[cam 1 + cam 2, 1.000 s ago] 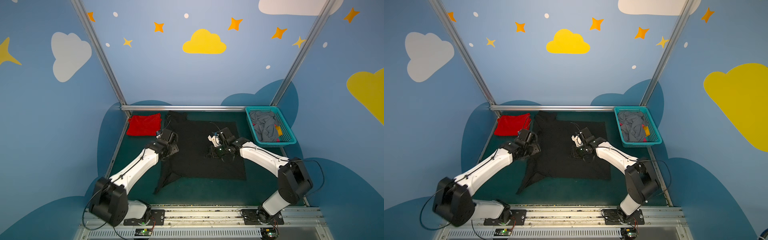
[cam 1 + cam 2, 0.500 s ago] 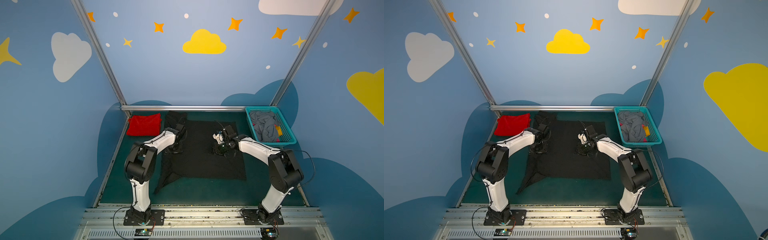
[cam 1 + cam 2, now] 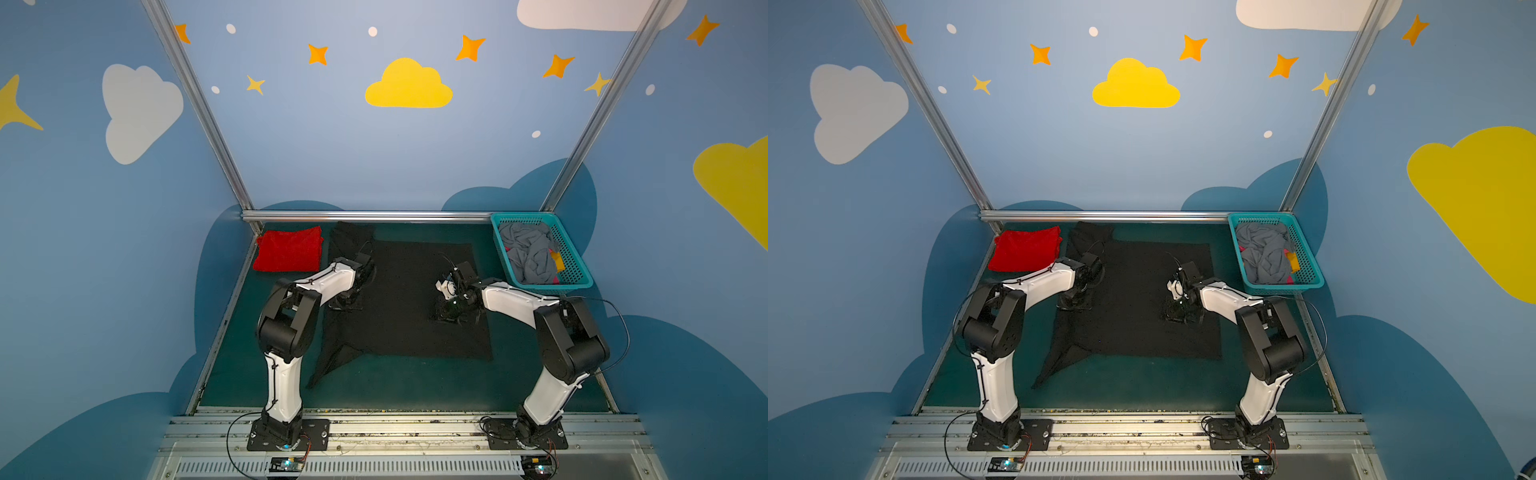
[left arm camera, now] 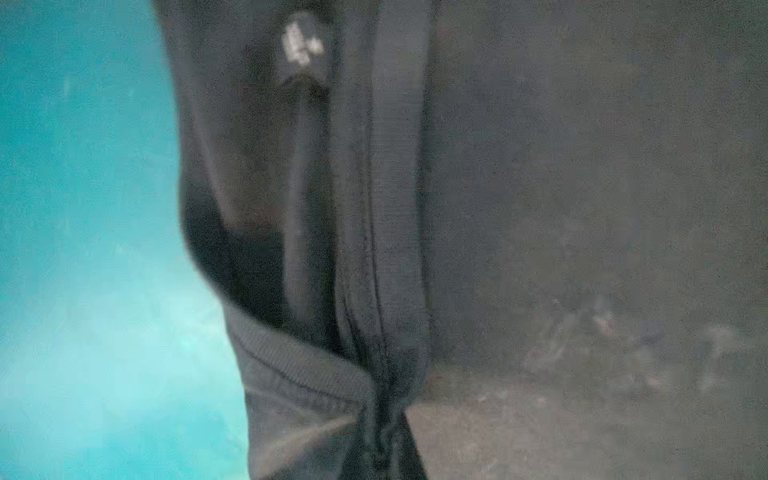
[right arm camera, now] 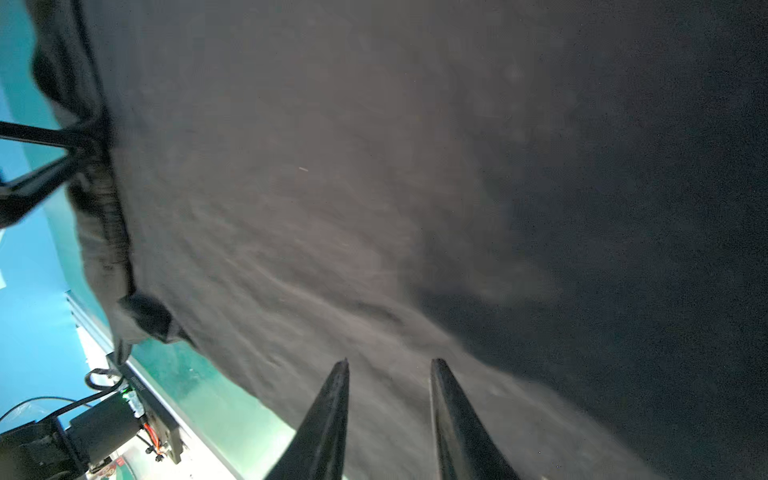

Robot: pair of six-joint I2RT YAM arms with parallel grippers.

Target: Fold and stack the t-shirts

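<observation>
The black t-shirt [image 3: 407, 299] [image 3: 1133, 299] lies spread flat on the green table, one sleeve trailing toward the front left. Folded at the back left is the red t-shirt [image 3: 289, 249] [image 3: 1025, 249]. My left gripper [image 3: 347, 302] [image 3: 1073, 302] is down on the black shirt's left edge. In the left wrist view a bunched fold of black cloth [image 4: 384, 415] runs into the jaws, which are shut on it. Over the shirt's right part, my right gripper [image 3: 449, 313] [image 5: 389, 365] stands open, its fingers [image 5: 332, 415] apart above the cloth.
A teal mesh basket [image 3: 577, 266] [image 3: 1308, 266] holding grey cloth [image 3: 528, 253] stands at the back right. A metal rail [image 3: 374, 216] runs along the back edge. Bare green table [image 3: 415, 386] lies in front of the shirt.
Both grippers moved a little to the right over the black shirt. The left gripper came down on the shirt's left edge and shut on it. The right gripper opened a little.
</observation>
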